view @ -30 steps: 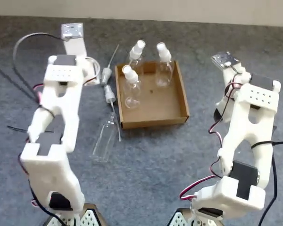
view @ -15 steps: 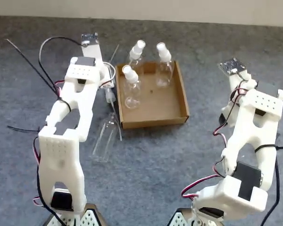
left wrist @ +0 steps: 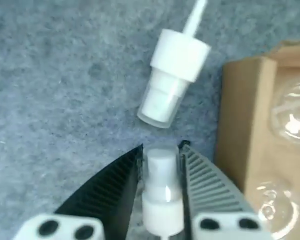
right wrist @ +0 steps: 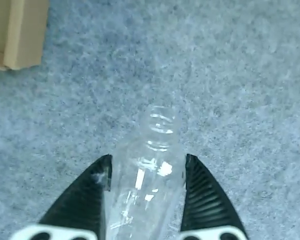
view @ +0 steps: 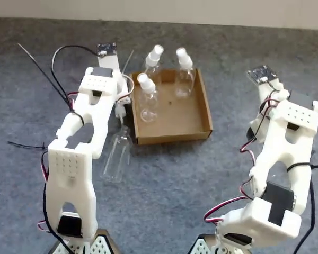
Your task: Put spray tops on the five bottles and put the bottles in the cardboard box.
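Spray top (left wrist: pixel 161 200) is clamped in the left gripper (left wrist: pixel 161 149), just left of the cardboard box (view: pixel 172 138). Right gripper (right wrist: pixel 149 160) grasps an uncapped bottle (right wrist: pixel 151 185). Risk: a tilted top would miss the bottle's narrow neck.

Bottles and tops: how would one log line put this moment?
left gripper: shut on top | right gripper: shut on bare bottle | box: three capped bottles | carpet: loose top, lying bottle
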`<action>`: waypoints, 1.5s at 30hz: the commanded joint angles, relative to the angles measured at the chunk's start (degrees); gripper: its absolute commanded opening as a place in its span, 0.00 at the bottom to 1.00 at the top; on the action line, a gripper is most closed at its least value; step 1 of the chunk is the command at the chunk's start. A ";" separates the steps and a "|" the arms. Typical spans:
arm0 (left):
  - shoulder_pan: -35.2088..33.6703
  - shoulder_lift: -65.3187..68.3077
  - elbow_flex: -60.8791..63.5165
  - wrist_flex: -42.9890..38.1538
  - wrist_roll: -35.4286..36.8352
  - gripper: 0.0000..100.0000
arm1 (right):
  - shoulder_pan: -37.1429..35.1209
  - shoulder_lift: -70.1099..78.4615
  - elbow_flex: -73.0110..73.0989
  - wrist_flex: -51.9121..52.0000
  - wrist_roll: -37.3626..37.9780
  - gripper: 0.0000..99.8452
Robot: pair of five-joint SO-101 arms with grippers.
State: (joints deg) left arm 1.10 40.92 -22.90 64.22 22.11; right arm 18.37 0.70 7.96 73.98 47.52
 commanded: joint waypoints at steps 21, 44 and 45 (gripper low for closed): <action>-11.21 -22.90 -29.58 17.41 -1.85 0.07 | -2.68 -7.34 -2.86 -0.31 0.88 0.00; -3.47 -83.38 3.38 34.20 -12.04 0.07 | -40.40 -46.64 1.01 8.66 -21.54 0.00; -2.07 -86.81 7.78 32.00 -12.22 0.07 | -42.33 -48.31 3.38 6.90 -22.24 0.00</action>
State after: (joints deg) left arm -6.46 -30.90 -32.48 101.05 11.56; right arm -18.64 -42.20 8.04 83.47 29.32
